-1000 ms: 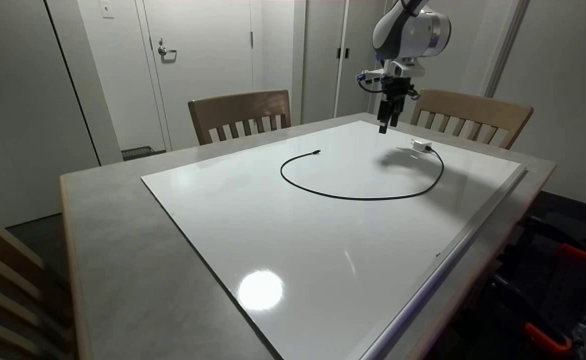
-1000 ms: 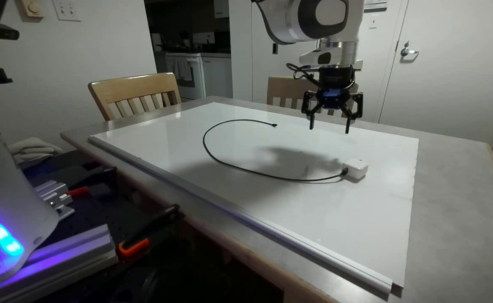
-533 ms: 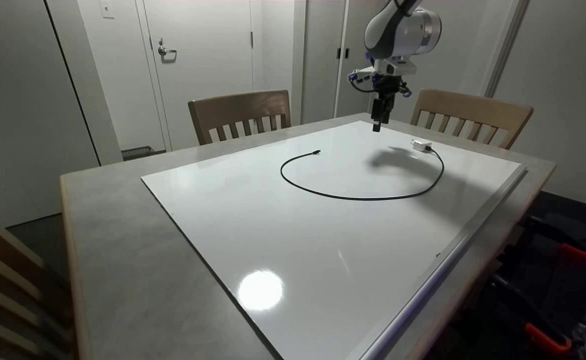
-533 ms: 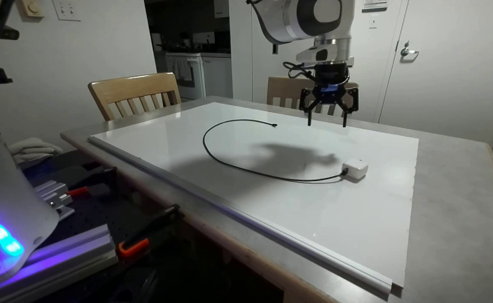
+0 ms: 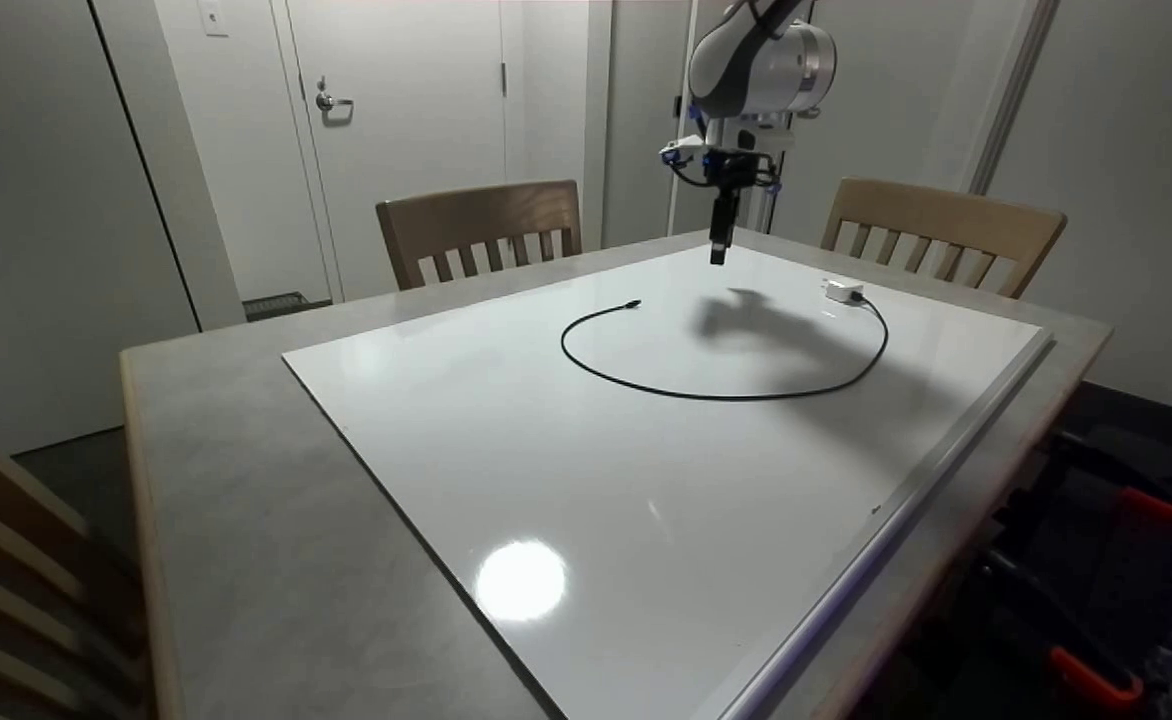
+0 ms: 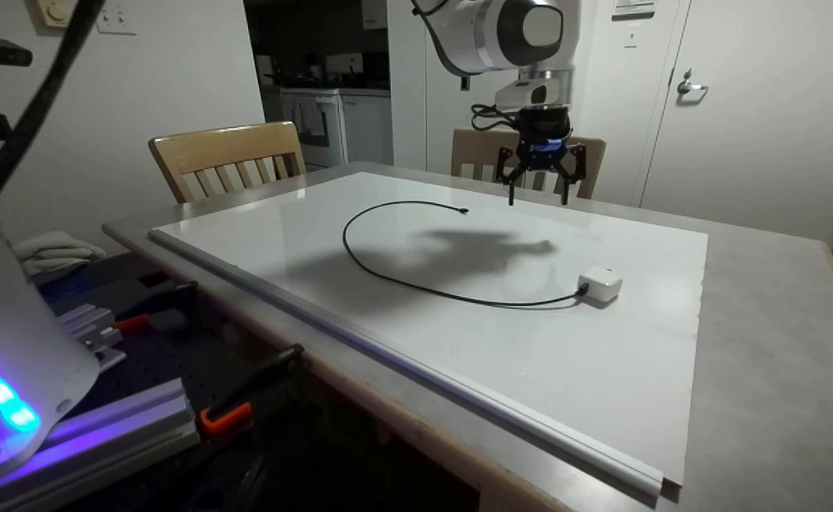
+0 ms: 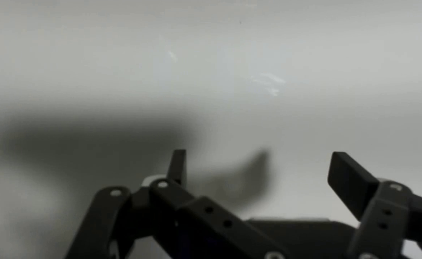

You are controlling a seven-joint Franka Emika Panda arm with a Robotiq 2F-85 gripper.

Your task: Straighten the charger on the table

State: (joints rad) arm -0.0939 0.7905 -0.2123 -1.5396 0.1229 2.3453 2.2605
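Note:
The charger's thin black cable (image 5: 726, 398) (image 6: 523, 305) lies in a wide open curve on the white top of the table (image 5: 246, 480) (image 6: 765, 341). One end is plugged into a white adapter block (image 5: 844, 290) (image 6: 600, 284). The free plug end (image 5: 633, 304) (image 6: 463, 211) lies apart from the block. My gripper (image 5: 717, 256) (image 6: 538, 202) points down above the table, between the free plug end and the block in both exterior views. In the wrist view my gripper (image 7: 257, 158) is open with nothing between its fingers. The charger does not show there, only white surface and shadow.
A raised white rail (image 5: 896, 530) (image 6: 416, 363) runs along one edge of the white top. Wooden chairs (image 5: 486, 222) (image 6: 228, 153) stand around the table. Clamps with orange parts (image 5: 1096, 680) (image 6: 226, 419) sit beside the table at the robot's base.
My arm and open gripper have moved sideways toward the free plug end's side, left in both exterior views. The gripper's shadow has shifted too. The charger has not moved.

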